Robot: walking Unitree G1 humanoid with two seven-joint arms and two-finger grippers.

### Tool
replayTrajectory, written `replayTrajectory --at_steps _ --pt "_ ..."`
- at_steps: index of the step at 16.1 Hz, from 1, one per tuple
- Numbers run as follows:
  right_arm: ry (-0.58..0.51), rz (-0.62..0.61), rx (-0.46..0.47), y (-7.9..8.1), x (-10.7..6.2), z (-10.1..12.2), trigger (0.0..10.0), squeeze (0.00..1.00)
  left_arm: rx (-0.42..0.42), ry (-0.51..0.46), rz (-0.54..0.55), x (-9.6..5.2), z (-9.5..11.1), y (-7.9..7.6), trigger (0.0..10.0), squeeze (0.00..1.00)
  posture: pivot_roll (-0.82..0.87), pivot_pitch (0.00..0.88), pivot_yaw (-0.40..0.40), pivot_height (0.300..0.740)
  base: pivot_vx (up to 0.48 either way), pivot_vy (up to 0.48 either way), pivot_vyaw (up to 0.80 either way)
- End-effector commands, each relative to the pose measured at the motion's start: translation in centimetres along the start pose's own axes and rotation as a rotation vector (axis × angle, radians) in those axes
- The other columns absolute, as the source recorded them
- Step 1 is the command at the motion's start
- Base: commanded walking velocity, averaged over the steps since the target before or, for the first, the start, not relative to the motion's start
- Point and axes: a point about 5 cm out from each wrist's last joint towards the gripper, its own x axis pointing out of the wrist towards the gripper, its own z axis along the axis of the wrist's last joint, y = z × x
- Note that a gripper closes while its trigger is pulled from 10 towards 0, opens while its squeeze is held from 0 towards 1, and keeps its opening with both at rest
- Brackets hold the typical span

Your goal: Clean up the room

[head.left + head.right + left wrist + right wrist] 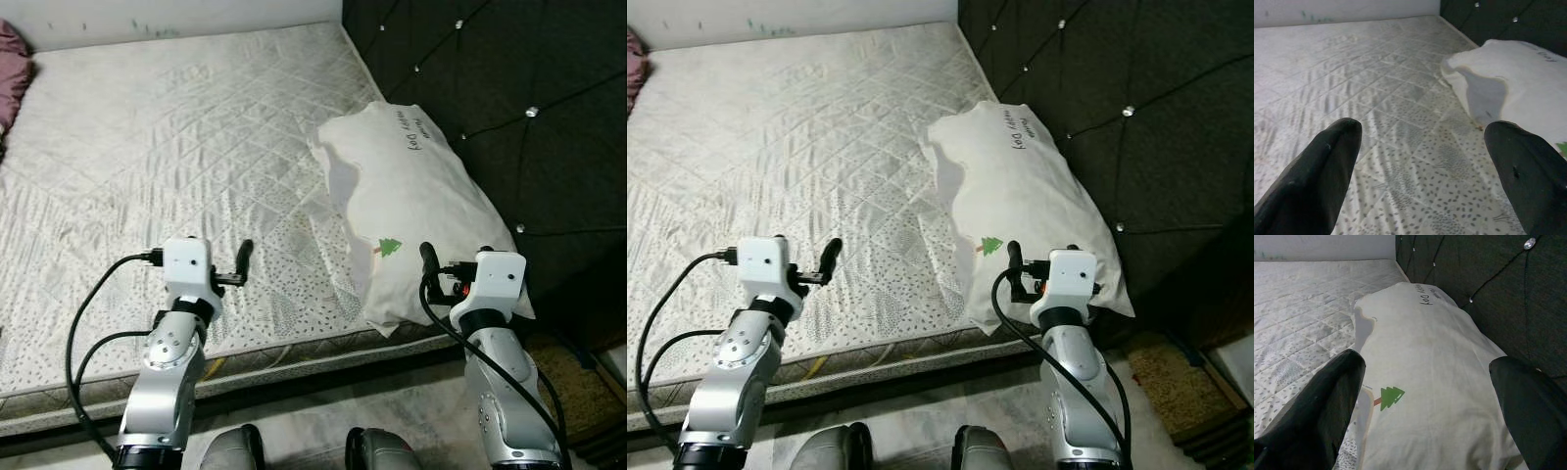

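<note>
The bare white quilted mattress (pixel 176 157) with a grey speckled pattern fills most of the head views. Its near edge runs across the frame just ahead of the robot, above the pale floor (pixel 392 406).

The white rectangular pillow (pixel 411 206) with a small green tree print and dark handwritten lettering lies on the right side of the mattress. It rests lengthwise against the dark tufted headboard (pixel 509 108) with silver buttons. The pillow's near corner overhangs the mattress edge. The left side of the pillow has a printed grey patch with a tan outline.

The left gripper (pixel 244 264) is raised above the near part of the mattress, well apart from the pillow. In the left wrist view, its two black fingers (pixel 1317 181) stand wide apart with only mattress fabric between them. The gripper holds nothing.

The right gripper (pixel 431 266) is raised over the near end of the pillow, just beside the tree print. In the right wrist view, its black fingers (pixel 1312 416) are spread wide, with the pillow surface showing between them. The fingers hold nothing and do not touch the pillow.

A mauve fabric item (pixel 12 73) sits at the far left edge of the mattress, partly cut off by the frame. A white wall (pixel 176 15) borders the far side of the bed. A brown mat (pixel 1166 377) lies on the floor to the right, below the headboard.
</note>
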Motion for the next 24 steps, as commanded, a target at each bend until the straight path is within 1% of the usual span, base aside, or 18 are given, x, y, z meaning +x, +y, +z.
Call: replayTrajectory --at_steps 1,2,4,8,13,14,15,16,18,21,22,24 --pt "0.007 0.005 -0.008 -0.03 -0.09 -0.27 10.0 0.0 0.004 0.008 0.011 -0.22 -0.21 0.41 10.0 0.0 -0.06 0.14 0.033 0.74 0.0 0.3 0.0" --pt "0.013 0.008 -0.008 -0.02 -0.22 -0.48 10.0 0.0 0.006 0.015 0.027 -0.42 -0.29 0.95 10.0 0.0 -0.06 0.141 0.033 0.74 0.0 0.398 0.0" --pt "0.029 0.015 -0.01 0.0 -0.58 -0.91 10.0 0.0 0.01 0.03 0.036 -0.63 -0.71 1.29 10.0 0.0 -0.06 0.134 0.028 0.74 0.0 0.467 0.0" --pt "0.034 0.024 -0.014 -0.04 -0.69 -1.02 10.0 0.0 0.006 0.022 0.036 -0.42 -0.59 0.82 10.0 0.0 -0.06 0.127 0.02 0.74 0.0 0.48 0.0" --pt "0.03 0.039 0.0 0.02 -0.69 -1.07 10.0 0.0 0.006 0.023 0.04 -0.53 -0.77 0.76 10.0 0.0 -0.05 0.118 0.009 0.74 0.0 0.48 0.0" --pt "0.024 0.059 -0.026 0.17 -0.67 -1.03 10.0 0.0 0.006 0.022 0.042 -0.54 -0.79 0.76 10.0 0.0 -0.05 0.116 0.005 0.74 0.0 0.334 0.0" --pt "0.008 0.074 -0.053 0.33 -0.62 -0.8 10.0 0.0 0.005 0.02 0.046 -0.55 -0.8 0.72 10.0 0.0 -0.05 0.114 0.002 0.74 0.0 0.0 0.79" --pt "0.002 0.082 -0.058 0.44 -0.53 -0.66 10.0 0.0 0.009 0.019 0.047 -0.55 -0.82 0.67 10.0 0.0 -0.05 0.113 0.0 0.74 0.0 0.0 0.79" --pt "0.004 0.078 -0.048 0.27 -0.38 -0.7 10.0 0.0 0.005 0.018 0.047 -0.56 -0.82 0.54 10.0 0.0 -0.05 0.112 -0.004 0.74 0.0 0.0 0.79" --pt "0.007 0.07 -0.056 0.0 -0.16 -0.75 10.0 0.0 0.006 0.011 0.05 -0.44 -0.7 0.59 10.0 0.0 -0.05 0.121 -0.01 0.74 0.0 0.0 0.71" --pt "0.008 0.055 -0.041 -0.14 -0.15 -0.78 10.0 0.0 0.006 0.009 0.054 -0.4 -0.67 0.78 10.0 0.0 -0.05 0.12 -0.009 0.74 0.0 0.0 0.0" --pt "0.016 0.056 -0.044 -0.14 -0.25 -0.96 10.0 0.0 0.006 0.011 0.052 -0.52 -0.76 0.78 10.0 0.0 -0.05 0.123 -0.009 0.74 0.0 0.392 0.0"
